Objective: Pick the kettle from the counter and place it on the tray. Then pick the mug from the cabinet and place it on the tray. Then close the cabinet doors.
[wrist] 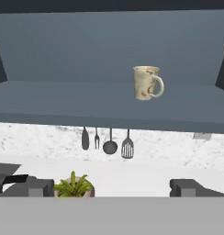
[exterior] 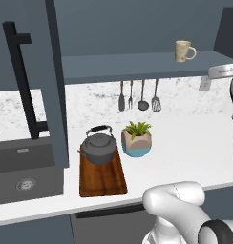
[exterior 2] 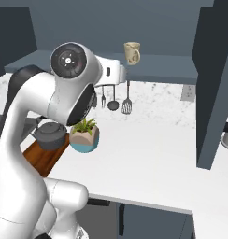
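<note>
kettle point(exterior: 99, 147) on tray point(exterior: 103, 178) | plant pot point(exterior: 136, 139) at its 3 o'clock | utensils point(exterior: 138, 96) on wall | mug point(wrist: 146, 83) alone on cabinet point(wrist: 109, 103) shelf | gripper point(wrist: 112, 188) jaws apart, empty

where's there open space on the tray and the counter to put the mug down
The front half of the tray is bare; the kettle fills its back end. The counter is open right of the plant pot, out to the wall. It is crowded where kettle and pot stand close together. The mug stands on the cabinet shelf.
</note>
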{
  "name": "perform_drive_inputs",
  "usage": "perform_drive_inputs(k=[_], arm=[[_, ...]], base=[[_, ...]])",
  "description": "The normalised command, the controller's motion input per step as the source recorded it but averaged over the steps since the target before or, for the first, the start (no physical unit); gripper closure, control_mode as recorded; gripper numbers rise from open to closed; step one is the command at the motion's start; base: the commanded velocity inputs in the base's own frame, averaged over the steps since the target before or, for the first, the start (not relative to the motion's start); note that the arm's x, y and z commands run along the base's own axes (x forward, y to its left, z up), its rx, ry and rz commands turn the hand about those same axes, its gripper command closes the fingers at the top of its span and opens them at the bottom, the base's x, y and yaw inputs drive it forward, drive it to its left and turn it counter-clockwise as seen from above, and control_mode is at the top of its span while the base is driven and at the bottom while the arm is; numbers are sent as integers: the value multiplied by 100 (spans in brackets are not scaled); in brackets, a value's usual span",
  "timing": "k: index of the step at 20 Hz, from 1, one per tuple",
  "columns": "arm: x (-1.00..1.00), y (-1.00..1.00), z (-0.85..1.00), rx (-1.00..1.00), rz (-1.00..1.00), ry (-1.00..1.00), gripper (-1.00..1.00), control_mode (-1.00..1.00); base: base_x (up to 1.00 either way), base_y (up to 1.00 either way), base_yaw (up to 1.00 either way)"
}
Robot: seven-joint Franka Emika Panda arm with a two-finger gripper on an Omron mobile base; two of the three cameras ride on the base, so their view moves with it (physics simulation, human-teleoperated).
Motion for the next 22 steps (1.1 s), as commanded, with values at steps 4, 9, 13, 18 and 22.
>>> perform_drive_inputs(k=[4, 9, 13, 18, 22], arm=[[20, -19, 13, 0, -1, 0, -100, -100], [20, -18, -1, 1, 0, -6, -100, -100], [39, -15, -1, 0, 0, 6, -100, -100], [45, -6, 0, 1, -1, 5, -100, -100], [34, -15, -1, 10, 0, 0, -100, -100]], base=[[0, 0, 0], [0, 0, 0], [0, 0, 0], [0, 0, 0], [0, 0, 0]])
